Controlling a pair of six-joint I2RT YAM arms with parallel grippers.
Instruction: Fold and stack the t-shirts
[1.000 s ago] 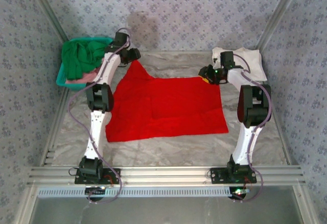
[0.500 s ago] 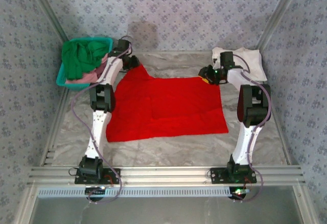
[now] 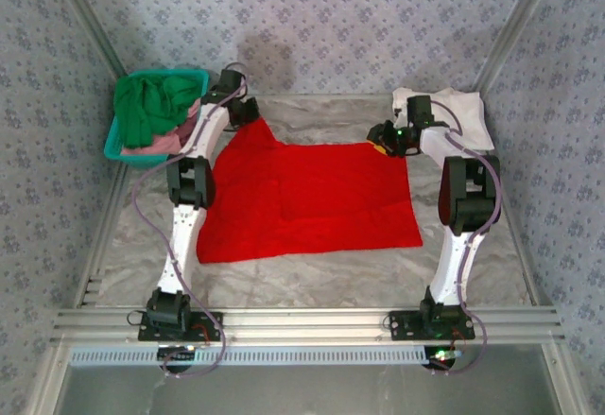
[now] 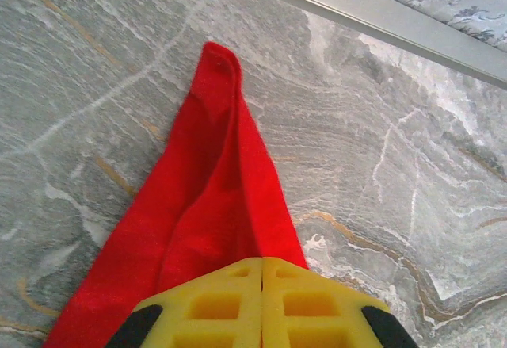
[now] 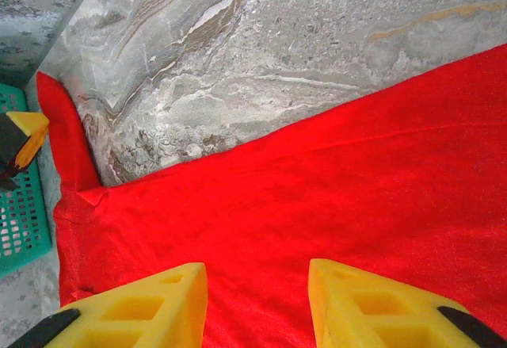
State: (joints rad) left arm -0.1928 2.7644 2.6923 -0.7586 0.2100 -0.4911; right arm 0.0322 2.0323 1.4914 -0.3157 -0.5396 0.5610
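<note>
Left pincer (image 4: 261, 269) has just clamped, pinching the red shirt (image 3: 312, 198) by its sleeve; right pincer (image 5: 253, 281) spread over its far-right corner, so fold can start.

Bright, even light; perhaps slightly soft

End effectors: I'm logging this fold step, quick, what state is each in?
Left end effector: closed on a sleeve of the red t-shirt.
Right end effector: open above the red t-shirt, holding nothing.
</note>
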